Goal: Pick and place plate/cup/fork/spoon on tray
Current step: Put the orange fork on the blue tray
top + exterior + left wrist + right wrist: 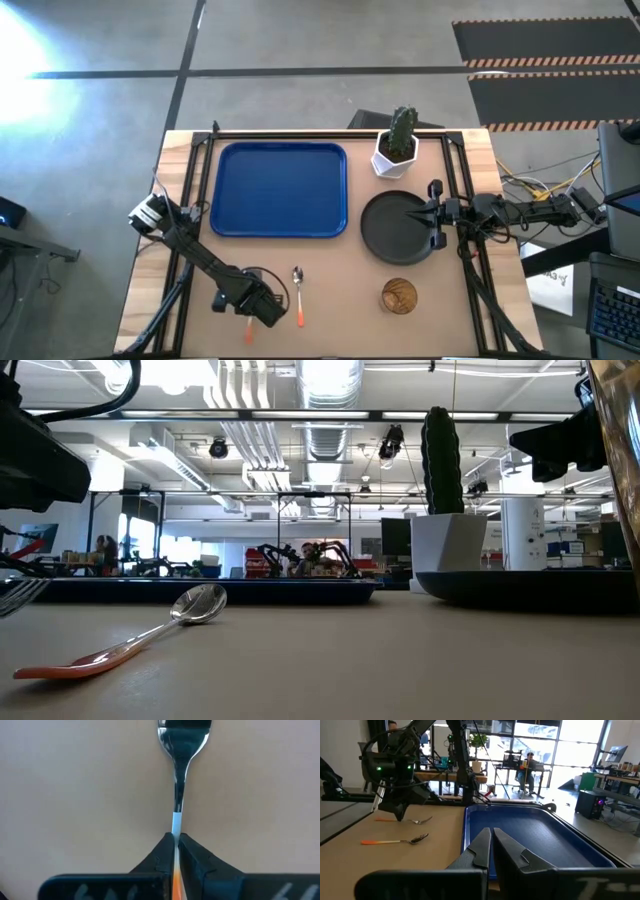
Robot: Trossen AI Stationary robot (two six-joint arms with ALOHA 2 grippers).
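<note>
**Left arm down, fork pinched**

Left gripper [176, 851] fingers closed on the fork [179, 780] handle, fork apparently still lying on the counter [330, 280] beside the spoon [298, 293]. Right gripper [432, 213] fingers closed, empty, over the plate [392, 232] next to the tray [279, 189].

Bright overhead lamps flood the room; glare whitens the floor, and the fork [183, 750] beyond the left gripper [176, 851] blurs.

Left gripper [176, 851] tight on fork [179, 795] handle above tabletop [75, 795]
</note>
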